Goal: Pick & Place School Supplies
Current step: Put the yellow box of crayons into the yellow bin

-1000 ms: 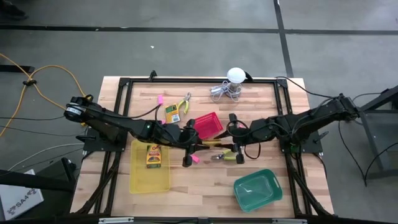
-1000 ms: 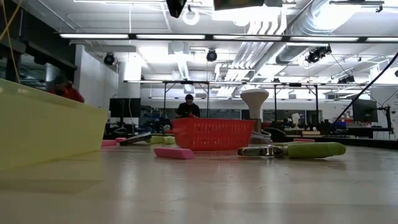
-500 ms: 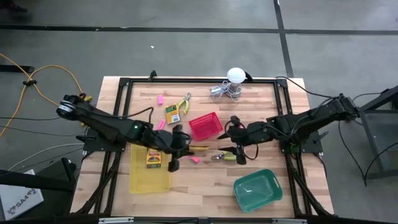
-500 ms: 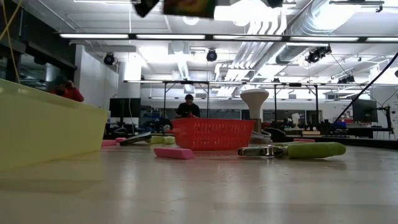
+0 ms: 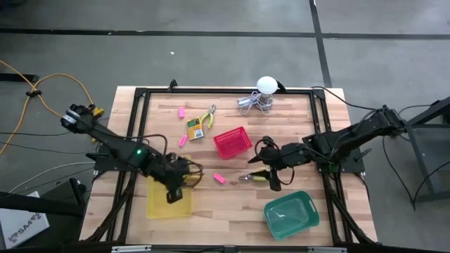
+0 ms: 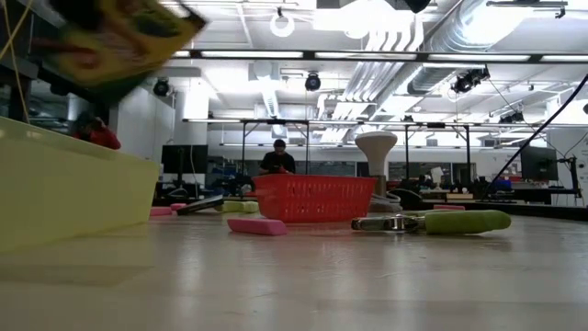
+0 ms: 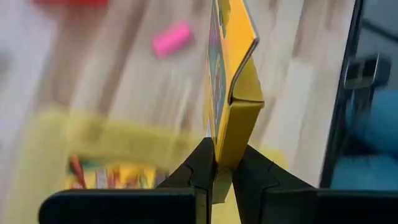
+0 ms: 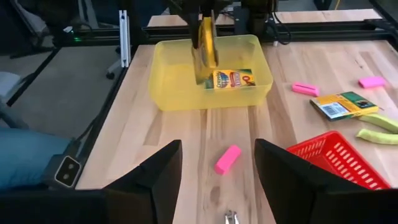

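Observation:
My left gripper (image 5: 174, 191) is shut on a yellow-and-green crayon box (image 7: 230, 74) above the yellow tray (image 5: 158, 204). A second crayon box (image 8: 233, 79) lies flat in that tray, and a third (image 5: 195, 128) lies on the table. My right gripper (image 8: 217, 149) is open and hovers over the pliers (image 5: 254, 176), whose yellow-green handles lie flat on the wood. Pink erasers (image 5: 219, 178) (image 5: 181, 112) and another pair of pliers (image 5: 209, 116) lie loose on the table. My left gripper pinches the crayon box between its two fingers (image 7: 202, 163) by one narrow end (image 7: 225, 149). The fingers come from above, pointing down. The box hangs edge-on below them, lifted clear over the yellow tray (image 8: 168, 87).
The red basket (image 5: 233, 142) stands mid-table and the green tray (image 5: 290, 213) near the near right corner. A white ball with coiled wire (image 5: 261, 95) sits at the far edge. A black frame (image 5: 140, 98) runs round the table. Bare wood lies between the yellow and green trays.
My left gripper has carried the crayon box from beside the red basket toward the table's left and near edge, and it now hangs over the yellow tray. My right gripper has drifted slightly toward the near edge and stays open.

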`<control>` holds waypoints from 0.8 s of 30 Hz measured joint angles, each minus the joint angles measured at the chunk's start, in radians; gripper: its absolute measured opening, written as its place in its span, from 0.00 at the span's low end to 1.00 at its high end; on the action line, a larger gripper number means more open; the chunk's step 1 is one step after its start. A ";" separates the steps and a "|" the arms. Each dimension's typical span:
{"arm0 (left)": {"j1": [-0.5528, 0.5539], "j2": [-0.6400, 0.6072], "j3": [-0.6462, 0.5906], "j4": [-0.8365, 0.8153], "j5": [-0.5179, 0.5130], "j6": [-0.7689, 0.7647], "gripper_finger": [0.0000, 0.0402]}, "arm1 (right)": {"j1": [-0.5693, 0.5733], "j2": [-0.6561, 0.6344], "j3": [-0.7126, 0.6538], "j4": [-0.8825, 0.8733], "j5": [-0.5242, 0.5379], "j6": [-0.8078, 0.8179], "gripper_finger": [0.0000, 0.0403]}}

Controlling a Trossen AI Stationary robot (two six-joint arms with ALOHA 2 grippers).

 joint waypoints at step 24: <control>-0.145 0.076 -0.150 -0.055 0.335 -0.132 0.08 | 0.086 0.000 0.000 0.046 0.041 0.114 0.48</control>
